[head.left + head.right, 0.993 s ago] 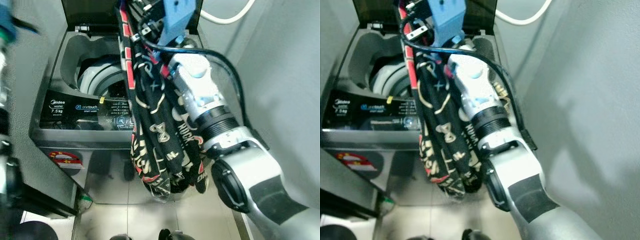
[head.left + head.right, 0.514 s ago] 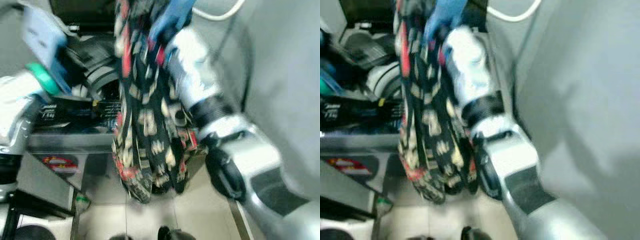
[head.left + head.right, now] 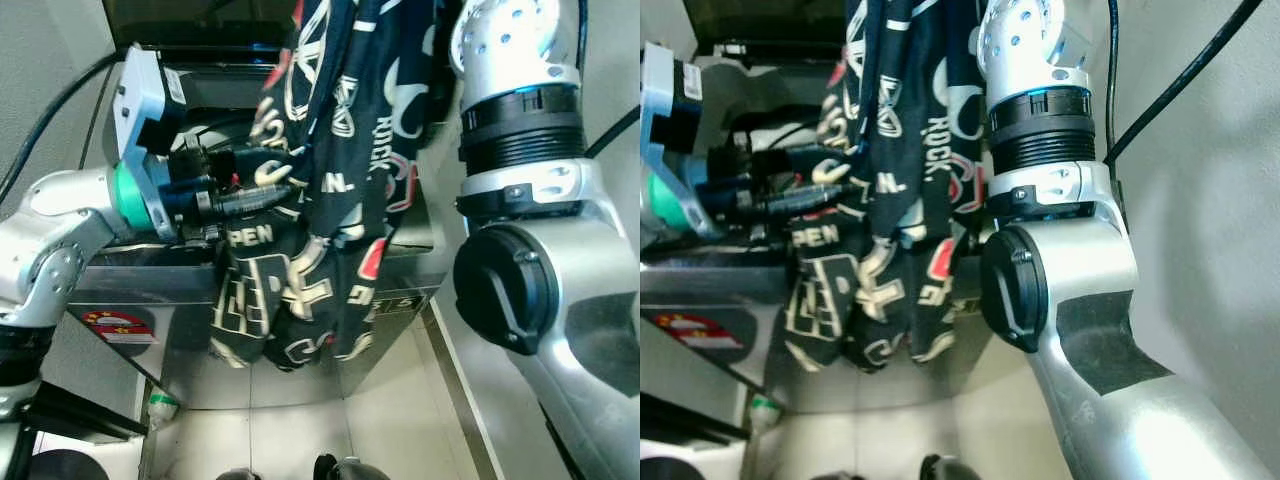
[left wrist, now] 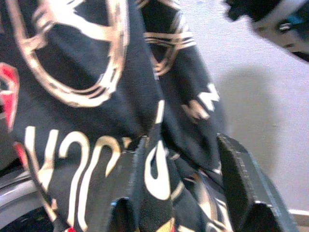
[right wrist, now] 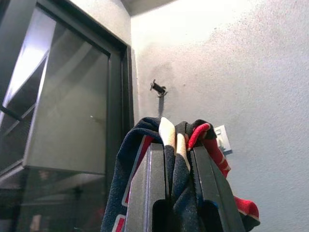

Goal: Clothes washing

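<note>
A black garment (image 3: 330,190) with cream lettering and red patches hung bunched from the right gripper in front of the washing machine.

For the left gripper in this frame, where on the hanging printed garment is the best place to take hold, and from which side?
The bunched middle folds, level with the washing machine top, approached from the robot's left. The printed garment hangs from the right gripper, pinched at its top, so fabric gathers there in thick vertical folds. The left gripper already reaches in from that side, fingers open around a fold.
</note>
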### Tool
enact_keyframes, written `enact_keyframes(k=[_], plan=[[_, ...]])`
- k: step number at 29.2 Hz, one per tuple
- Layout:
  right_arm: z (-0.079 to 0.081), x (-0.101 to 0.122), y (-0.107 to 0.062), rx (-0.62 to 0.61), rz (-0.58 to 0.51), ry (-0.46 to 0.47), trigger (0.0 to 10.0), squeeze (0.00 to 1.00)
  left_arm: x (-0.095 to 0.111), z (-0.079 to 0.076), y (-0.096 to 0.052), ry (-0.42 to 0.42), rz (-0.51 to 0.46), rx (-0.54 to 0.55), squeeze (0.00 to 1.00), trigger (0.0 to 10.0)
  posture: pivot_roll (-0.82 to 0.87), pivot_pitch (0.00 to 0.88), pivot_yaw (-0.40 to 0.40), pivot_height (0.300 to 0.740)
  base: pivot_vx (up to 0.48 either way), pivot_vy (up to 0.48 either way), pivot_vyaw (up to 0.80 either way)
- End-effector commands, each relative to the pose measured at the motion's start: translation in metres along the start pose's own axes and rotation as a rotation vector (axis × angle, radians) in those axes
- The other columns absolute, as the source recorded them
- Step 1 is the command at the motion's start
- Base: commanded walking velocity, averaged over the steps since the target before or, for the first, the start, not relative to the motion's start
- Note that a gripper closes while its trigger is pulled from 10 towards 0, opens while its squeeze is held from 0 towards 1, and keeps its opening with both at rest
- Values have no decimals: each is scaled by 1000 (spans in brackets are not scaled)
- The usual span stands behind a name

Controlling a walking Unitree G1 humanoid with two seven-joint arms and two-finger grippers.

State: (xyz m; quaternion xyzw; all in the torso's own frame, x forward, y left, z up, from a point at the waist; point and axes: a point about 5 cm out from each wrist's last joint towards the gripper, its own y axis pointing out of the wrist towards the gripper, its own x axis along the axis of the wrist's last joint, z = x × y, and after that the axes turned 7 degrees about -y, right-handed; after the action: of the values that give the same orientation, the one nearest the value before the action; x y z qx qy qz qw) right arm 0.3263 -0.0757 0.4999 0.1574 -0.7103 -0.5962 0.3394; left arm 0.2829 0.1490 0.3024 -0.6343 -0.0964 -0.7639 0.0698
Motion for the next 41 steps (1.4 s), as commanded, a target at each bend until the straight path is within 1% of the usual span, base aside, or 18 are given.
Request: enact_keyframes(k=[1,5,7,8,10,11,12,13,16,20,23,24,26,27,32,37,40,41], plan=[[11,18,13,50,-88,58,10000,0,-7,-1,4,-16,35,-42,1000,10000,135,79,24,740,0,0,0],[11,20,13,54,-95,78,10000,0,-10,8,5,-9,53,-11,1000,10000,135,79,24,740,0,0,0],[14,22,12,69,-101,98,10000,0,-14,32,12,34,68,119,1000,10000,133,77,26,740,0,0,0],[14,22,12,69,-101,98,10000,0,-14,32,12,34,68,119,1000,10000,133,77,26,740,0,0,0],[17,23,10,84,-104,109,10000,0,-17,58,22,86,86,275,1000,10000,128,75,26,740,0,0,0],[17,23,10,86,-104,112,10000,0,-18,64,27,81,79,308,902,10000,128,75,26,740,0,0,0],[17,23,10,86,-104,112,10000,0,-18,64,27,81,79,308,902,10000,128,75,26,740,0,0,0],[17,23,9,88,-104,119,10000,0,-20,71,35,45,70,335,0,10000,127,73,25,740,0,0,0],[17,24,9,89,-105,124,10000,0,-22,73,39,13,71,343,0,10000,127,73,25,740,0,0,0],[21,27,11,100,-117,148,10000,0,-29,70,53,-55,61,263,0,10000,125,69,23,740,0,0,0],[22,28,11,106,-119,160,10000,0,-30,70,57,-47,59,247,0,9608,125,69,23,740,0,0,0],[23,29,11,111,-121,171,10000,0,-31,71,61,-39,56,245,0,4627,125,69,23,740,0,0,0],[23,29,11,111,-121,171,10000,0,-31,71,61,-39,56,245,0,4627,125,69,23,740,0,0,0],[24,30,9,114,-119,182,10000,0,-29,77,65,-22,38,270,0,0,119,63,27,740,0,0,0],[23,28,6,109,-106,191,10000,0,-22,85,68,-11,-15,314,0,0,115,61,29,740,0,0,0],[17,12,-7,80,-28,207,10000,0,-17,91,65,-7,-60,351,0,0,118,58,28,740,0,0,0],[19,-14,-41,51,102,247,10000,0,-14,92,58,7,-106,369,0,0,121,61,25,740,0,0,0],[19,-14,-41,51,102,247,10000,0,-14,92,58,7,-106,369,0,0,121,61,25,740,0,0,0]])
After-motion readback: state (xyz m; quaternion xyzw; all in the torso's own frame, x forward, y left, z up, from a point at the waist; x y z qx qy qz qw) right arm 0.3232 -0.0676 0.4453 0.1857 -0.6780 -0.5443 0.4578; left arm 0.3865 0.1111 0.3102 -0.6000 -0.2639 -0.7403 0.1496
